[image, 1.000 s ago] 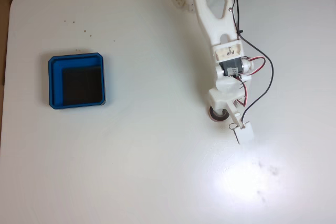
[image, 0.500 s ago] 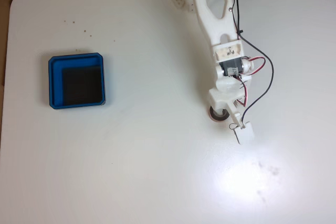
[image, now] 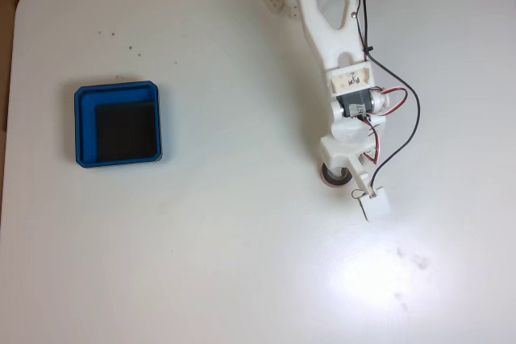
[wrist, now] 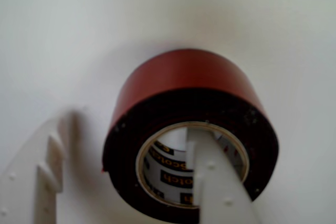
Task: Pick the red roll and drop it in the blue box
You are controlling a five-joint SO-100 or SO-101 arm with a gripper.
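While the white arm (image: 339, 54) reaches down from the top edge of the fixed view, its gripper (image: 343, 173) sits low over the red roll (image: 330, 175), which peeks out as a reddish ring from beneath the wrist, right of the table's middle. Compared with the pictures from a second and half a second ago, almost nothing has shifted: arm, roll and wires lie in the same places, so the arm appears paused at the pick rather than travelling. The blue box (image: 78, 122) rests well apart on the left side of the white table (image: 226, 247), its black floor bare, the roll not yet in it.

Seen from the wrist view, the red roll (wrist: 184, 74) lies flat on the table (wrist: 63, 19), red wall facing the camera and printed core ring below. One white finger (wrist: 212, 182) stands inside the core hole, and the other finger (wrist: 37, 179) stands outside the roll's left wall with a visible gap between them. The gripper (wrist: 126, 182) thus straddles the wall with its jaws parted, not yet pinching.

Judging from the stillness, the approach looks finished and the squeeze is the step in hand. The lift and the long carry leftward to the box remain to be done. A weak pinch on the smooth wall could let the roll slip.
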